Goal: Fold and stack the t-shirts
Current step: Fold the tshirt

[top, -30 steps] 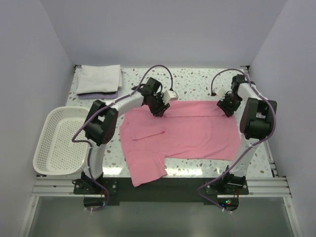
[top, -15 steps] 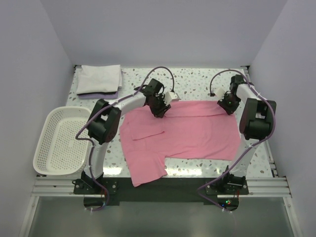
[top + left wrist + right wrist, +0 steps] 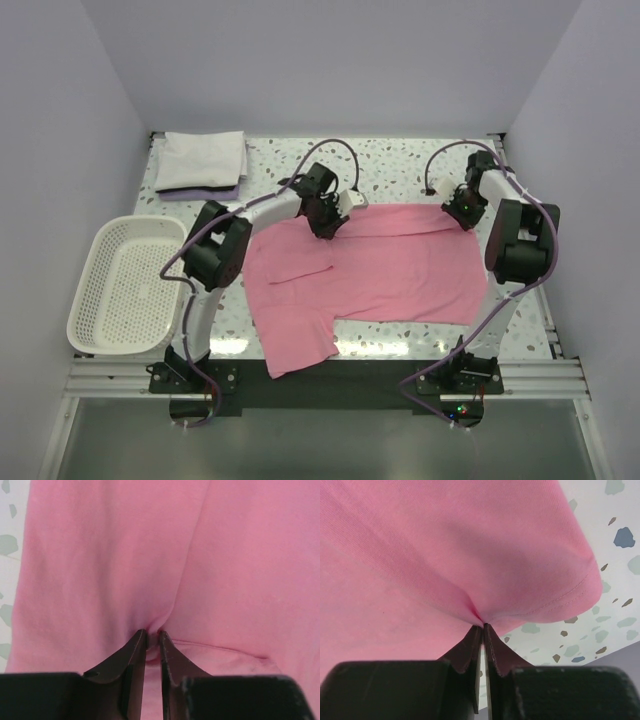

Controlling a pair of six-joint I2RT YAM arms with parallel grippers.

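A pink t-shirt (image 3: pixel 385 265) lies spread across the middle of the speckled table, one sleeve hanging toward the near edge. My left gripper (image 3: pixel 327 227) sits at the shirt's far edge left of centre, shut on a pinch of pink cloth (image 3: pixel 153 630). At the shirt's far right corner my right gripper (image 3: pixel 458 217) is also shut on a fold of the pink fabric (image 3: pixel 481 617). A white t-shirt (image 3: pixel 202 160), folded into a rectangle, rests at the far left corner of the table.
A white mesh basket (image 3: pixel 120 285) stands at the left edge of the table. White walls close in the table on three sides. The bare speckled tabletop (image 3: pixel 390 180) shows behind the pink shirt.
Both grippers have closed onto the far edge of the pink shirt. The left gripper has shifted slightly down onto that edge.
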